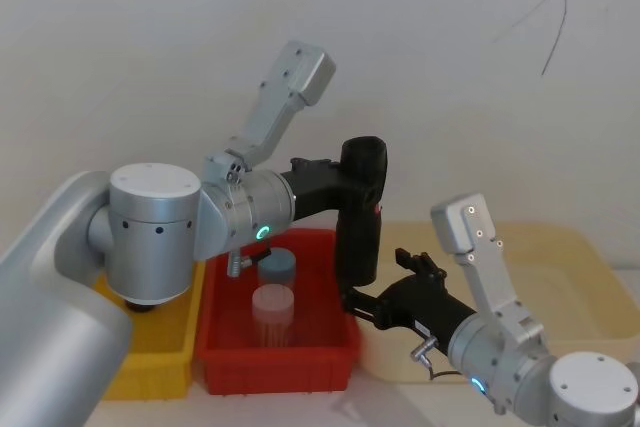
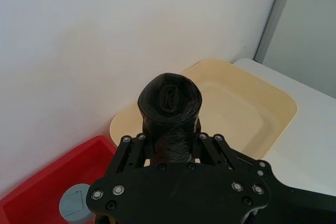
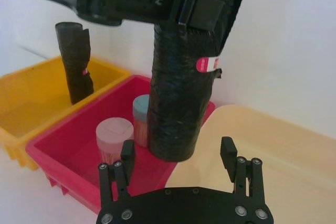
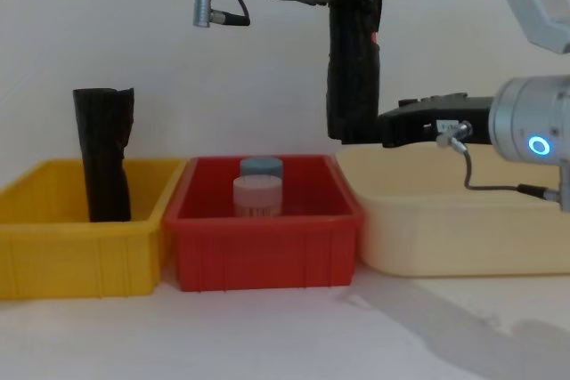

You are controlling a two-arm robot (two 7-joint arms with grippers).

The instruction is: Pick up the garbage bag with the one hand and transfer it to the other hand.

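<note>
The garbage bag [image 1: 358, 237], a tight black roll with a small red spot, hangs upright above the right end of the red bin. My left gripper [image 1: 366, 173], on the arm with the green light, is shut on its upper part [image 4: 354, 6]. The roll's top end pokes up past that gripper's fingers [image 2: 169, 98]. My right gripper [image 3: 177, 148], on the arm with the blue light, is open. Its two fingers stand on either side of the roll's lower end [image 3: 173, 129], a little apart from it. From the chest view this gripper [image 4: 392, 126] reaches in from the right at the roll's bottom.
A yellow bin [image 4: 80, 238] on the left holds another black roll [image 4: 104, 153] with a ragged top. The red bin [image 4: 267, 246] in the middle holds two lidded jars [image 4: 258, 193]. A cream tray [image 4: 445, 238] lies on the right. A white wall stands close behind.
</note>
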